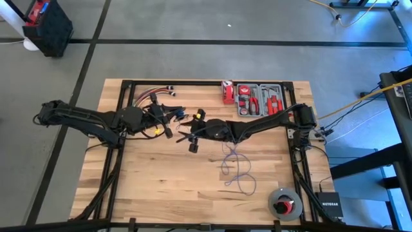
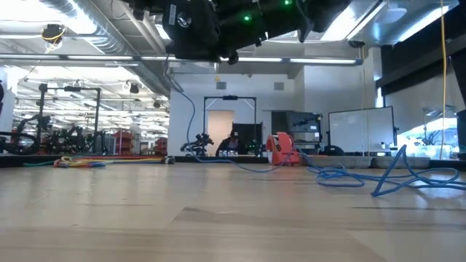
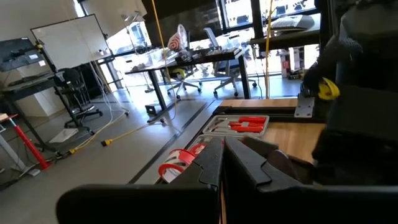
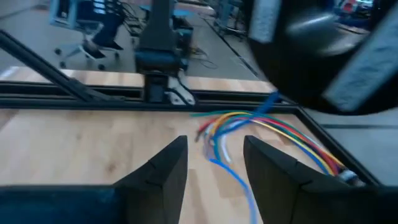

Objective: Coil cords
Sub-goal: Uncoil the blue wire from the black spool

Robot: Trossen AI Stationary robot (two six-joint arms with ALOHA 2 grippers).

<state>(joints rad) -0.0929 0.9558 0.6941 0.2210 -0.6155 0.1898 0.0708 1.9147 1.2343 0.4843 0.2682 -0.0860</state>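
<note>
The cord [image 1: 235, 166], a thin blue wire, lies in loose loops on the wooden table right of centre; the low view shows it as a tangle [image 2: 364, 175]. Above the table's middle, my right gripper [image 1: 185, 136] stands open and points toward the left. In its wrist view, a blue strand [image 4: 231, 173] hanging in the air runs between its fingers [image 4: 166, 169]. My left gripper [image 1: 168, 127] faces it from the left, fingers shut [image 3: 222, 158], well above the table. A bundle of red, yellow and white wires [image 1: 152, 96] lies at the far left. My left gripper is shut. In the right wrist view a short blue piece [image 4: 268, 101] leads up toward it, but I cannot tell whether its fingers are on it. My right gripper touches nothing.
A grey tray of red tools [image 1: 259, 100] and a red tape measure [image 1: 227, 92] sit at the far edge. A round reel [image 1: 285, 203] lies at the near right corner, beside a black box [image 1: 329, 207]. Bare boards lie at the near left.
</note>
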